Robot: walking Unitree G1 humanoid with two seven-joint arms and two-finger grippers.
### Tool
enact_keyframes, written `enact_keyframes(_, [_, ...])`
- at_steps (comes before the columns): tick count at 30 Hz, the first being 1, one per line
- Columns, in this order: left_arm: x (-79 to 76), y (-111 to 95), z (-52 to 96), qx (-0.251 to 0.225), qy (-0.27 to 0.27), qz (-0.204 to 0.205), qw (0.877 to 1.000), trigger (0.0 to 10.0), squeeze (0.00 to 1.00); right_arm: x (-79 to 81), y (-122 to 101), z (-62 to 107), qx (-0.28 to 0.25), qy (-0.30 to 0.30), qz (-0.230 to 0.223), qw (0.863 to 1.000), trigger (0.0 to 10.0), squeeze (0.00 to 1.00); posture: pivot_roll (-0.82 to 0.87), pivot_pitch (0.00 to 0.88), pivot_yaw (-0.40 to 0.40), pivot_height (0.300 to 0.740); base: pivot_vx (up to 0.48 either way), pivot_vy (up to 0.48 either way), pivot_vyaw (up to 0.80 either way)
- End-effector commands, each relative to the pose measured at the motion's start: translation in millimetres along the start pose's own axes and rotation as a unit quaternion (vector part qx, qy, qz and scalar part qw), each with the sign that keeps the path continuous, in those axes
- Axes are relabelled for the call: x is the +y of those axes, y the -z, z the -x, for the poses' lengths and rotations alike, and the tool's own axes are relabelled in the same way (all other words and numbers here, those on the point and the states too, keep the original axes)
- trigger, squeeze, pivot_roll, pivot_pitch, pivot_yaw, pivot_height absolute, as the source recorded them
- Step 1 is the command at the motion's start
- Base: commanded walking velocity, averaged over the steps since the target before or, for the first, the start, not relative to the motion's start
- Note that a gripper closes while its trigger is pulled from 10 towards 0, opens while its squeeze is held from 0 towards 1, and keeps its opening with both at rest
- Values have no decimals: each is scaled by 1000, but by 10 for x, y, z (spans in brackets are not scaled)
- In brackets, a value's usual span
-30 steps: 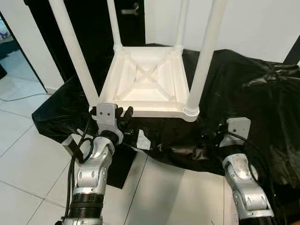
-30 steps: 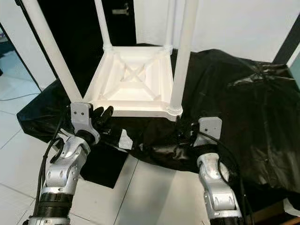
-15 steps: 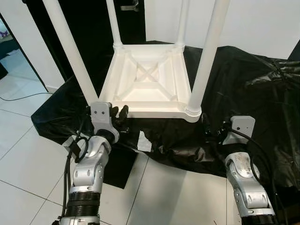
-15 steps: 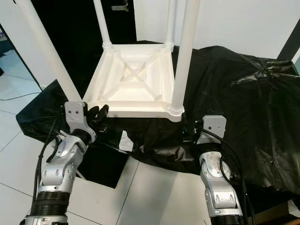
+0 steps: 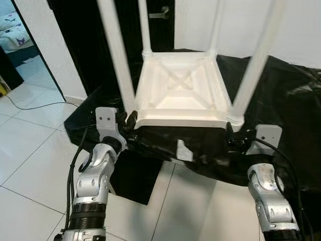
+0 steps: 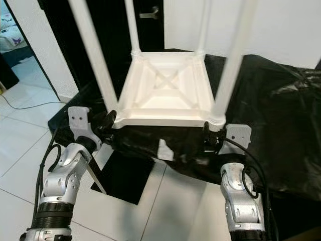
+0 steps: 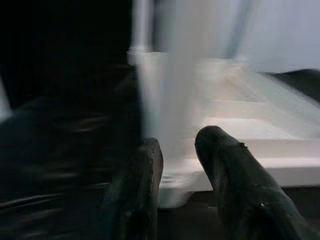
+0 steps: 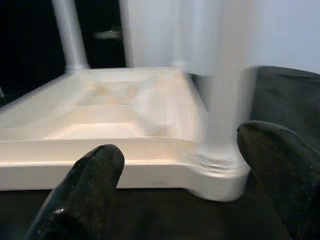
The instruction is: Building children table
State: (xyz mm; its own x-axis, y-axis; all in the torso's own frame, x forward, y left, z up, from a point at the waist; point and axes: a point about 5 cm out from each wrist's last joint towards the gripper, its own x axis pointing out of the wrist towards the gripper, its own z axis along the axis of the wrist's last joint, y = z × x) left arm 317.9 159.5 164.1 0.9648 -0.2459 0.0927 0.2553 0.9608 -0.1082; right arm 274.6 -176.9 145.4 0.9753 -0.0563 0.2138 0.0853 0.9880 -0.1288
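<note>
A white children's table [image 5: 180, 119] lies upside down on a black plastic sheet [image 5: 286, 105], its legs [image 5: 116, 55] pointing up. My left gripper [image 5: 129, 122] is open at the table's front left corner. In the left wrist view, its fingers [image 7: 135, 200] stand just in front of the rim [image 7: 260, 170] and the blurred leg [image 7: 170, 75]. My right gripper [image 5: 234, 138] is open at the front right corner. In the right wrist view, the wide-spread fingers [image 8: 85, 190] frame that corner [image 8: 220, 170]. I cannot tell whether either gripper touches the table.
The black sheet hangs over a low platform onto white floor tiles [image 5: 35, 165]. A white paper scrap [image 5: 183, 150] lies on the sheet's front. A dark door with a handle [image 5: 165, 12] stands behind the table. A cable [image 5: 35, 108] runs across the floor at left.
The camera has shifted and the picture is blurred. Both grippers have moved left along the table's front edge.
</note>
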Motion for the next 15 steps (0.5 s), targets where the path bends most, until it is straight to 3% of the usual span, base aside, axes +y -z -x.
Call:
enact_keyframes(1, [-41,26,-9,3,9,4,1000,10000,0,-47,33,7,6,8,6,1000,10000,0,-11,0,17,740,0,0,0])
enact_keyframes(9, [-52,16,8,-5,12,-1,1000,10000,0,-79,46,10,8,15,9,1000,10000,0,-12,0,16,740,0,100,0])
enact_keyframes(15, [-104,-1,24,-10,25,-19,999,10000,0,-134,86,31,18,34,16,999,10000,0,-13,0,14,740,0,0,-753])
